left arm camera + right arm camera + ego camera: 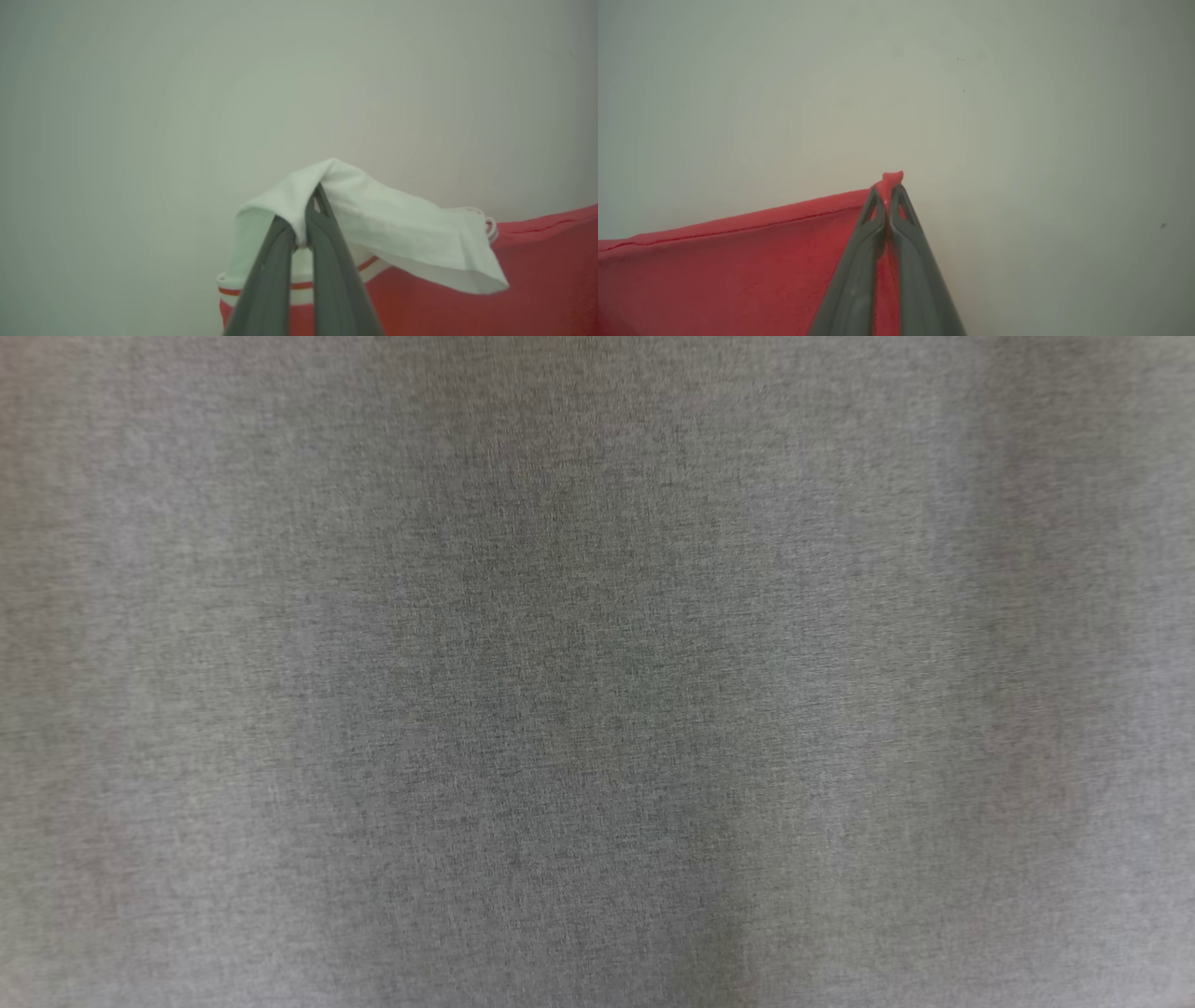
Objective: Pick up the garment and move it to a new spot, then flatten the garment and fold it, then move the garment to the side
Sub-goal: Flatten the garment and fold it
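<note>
red garment (537, 275) with white sleeve (397, 233) and orange-striped white band (371, 266), held taut before pale surface (140, 116). left gripper (302, 212) clamped on white sleeve; right gripper (887, 191) pinched on red hem corner (893, 177).

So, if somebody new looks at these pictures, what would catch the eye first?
The red garment stands out against the pale background: in the right wrist view, the right gripper is shut on its red edge, low in the middle. In the left wrist view, the left gripper pinches a white fold of the same garment.
</note>
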`<state>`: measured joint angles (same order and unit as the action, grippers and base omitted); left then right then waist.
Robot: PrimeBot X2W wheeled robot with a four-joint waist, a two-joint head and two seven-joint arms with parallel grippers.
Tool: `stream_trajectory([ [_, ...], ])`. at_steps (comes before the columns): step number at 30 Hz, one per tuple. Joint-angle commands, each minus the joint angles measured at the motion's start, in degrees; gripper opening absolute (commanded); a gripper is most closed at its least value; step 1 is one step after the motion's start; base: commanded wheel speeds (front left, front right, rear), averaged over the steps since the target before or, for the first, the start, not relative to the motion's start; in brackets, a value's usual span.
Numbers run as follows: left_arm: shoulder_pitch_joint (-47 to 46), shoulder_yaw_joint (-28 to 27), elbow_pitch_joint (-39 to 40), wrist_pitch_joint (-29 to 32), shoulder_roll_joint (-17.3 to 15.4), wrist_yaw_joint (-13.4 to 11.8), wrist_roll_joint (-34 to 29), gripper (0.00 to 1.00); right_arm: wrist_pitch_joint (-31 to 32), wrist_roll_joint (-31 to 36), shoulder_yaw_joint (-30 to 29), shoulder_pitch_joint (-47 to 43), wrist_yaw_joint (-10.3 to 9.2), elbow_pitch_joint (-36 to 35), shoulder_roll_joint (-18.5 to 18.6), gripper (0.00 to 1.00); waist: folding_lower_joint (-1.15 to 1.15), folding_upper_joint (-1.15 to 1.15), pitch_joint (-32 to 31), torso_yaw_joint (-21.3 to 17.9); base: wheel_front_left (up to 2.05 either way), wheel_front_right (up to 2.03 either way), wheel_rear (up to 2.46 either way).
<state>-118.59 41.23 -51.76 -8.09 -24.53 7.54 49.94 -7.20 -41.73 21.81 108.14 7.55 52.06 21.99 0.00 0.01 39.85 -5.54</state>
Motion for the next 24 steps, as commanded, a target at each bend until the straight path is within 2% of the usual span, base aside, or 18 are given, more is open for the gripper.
stream_trajectory([
  [1,1.6,0.4,0.3,-0.4,-0.3,-0.1,0.9,0.00,-0.6,-0.7,0.5,-1.5,-0.14,-0.3,0.2,0.00,0.00,-0.01,-0.9,0.1,0.00,0.00,0.00],
  [6,9.7,1.8,3.9,-3.0,-2.7,-0.1,5.4,0.00,-2.6,-4.4,3.7,-8.9,-0.14,-4.1,0.8,0.00,0.00,-0.01,-4.8,0.0,0.00,0.00,0.00],
  [14,29.3,1.1,14.3,-6.8,-5.9,-0.5,9.0,0.00,-4.0,-9.6,8.2,-26.2,-0.14,-14.1,6.0,0.00,0.00,-0.01,-12.7,0.9,0.00,0.00,0.00],
  [17,37.8,-1.0,21.2,-7.1,-7.1,-2.9,9.5,0.00,-4.6,-11.2,8.3,-33.6,-0.14,-19.2,8.5,0.00,0.00,-0.01,-15.3,1.3,0.00,0.00,0.00],
  [21,50.8,-6.2,33.2,-7.1,-8.5,-7.5,8.3,0.00,-5.0,-12.4,6.7,-45.0,-0.14,-25.4,11.1,0.00,0.00,-0.01,-18.3,1.5,0.00,0.00,0.00],
  [24,61.8,-9.2,41.5,-7.1,-9.4,-11.0,7.3,0.00,-5.5,-12.5,4.9,-54.1,-0.14,-29.7,11.6,0.00,0.00,-0.01,-20.2,1.0,0.00,0.00,0.00],
])
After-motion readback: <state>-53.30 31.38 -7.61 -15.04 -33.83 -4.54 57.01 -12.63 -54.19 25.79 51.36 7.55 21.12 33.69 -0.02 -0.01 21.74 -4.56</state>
